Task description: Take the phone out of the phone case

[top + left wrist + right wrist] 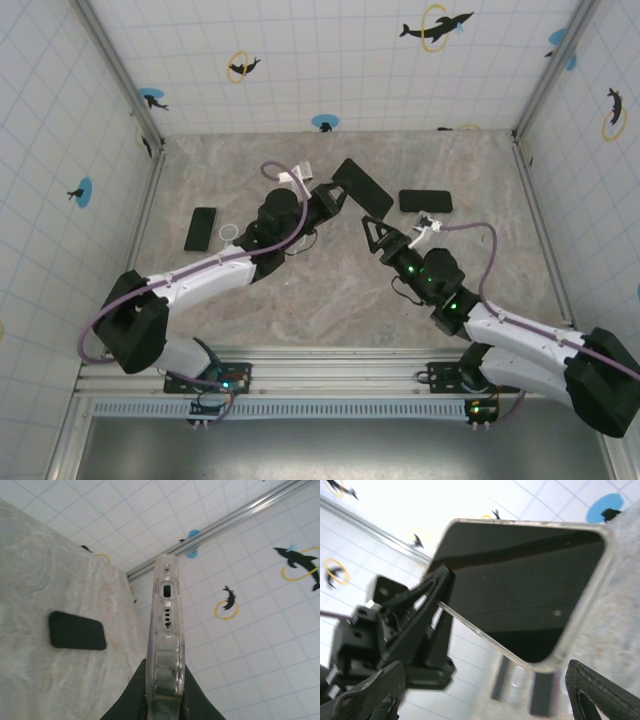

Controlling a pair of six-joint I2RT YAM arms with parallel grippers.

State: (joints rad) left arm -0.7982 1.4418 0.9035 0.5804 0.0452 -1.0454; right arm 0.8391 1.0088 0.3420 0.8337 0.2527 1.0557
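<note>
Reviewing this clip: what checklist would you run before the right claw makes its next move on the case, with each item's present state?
1. Grip: left claw shut on the phone case: ok.
2. Height: phone case held up off the table: ok.
3. Contents: phone seated in the case, dark face inside the clear rim: ok.
4. Readiness: right claw open, one finger at each side below the case: ok.
5. Contact: right claw touching the case: cannot tell.
6. Clutter: three loose phones lying apart from both claws: ok.
</note>
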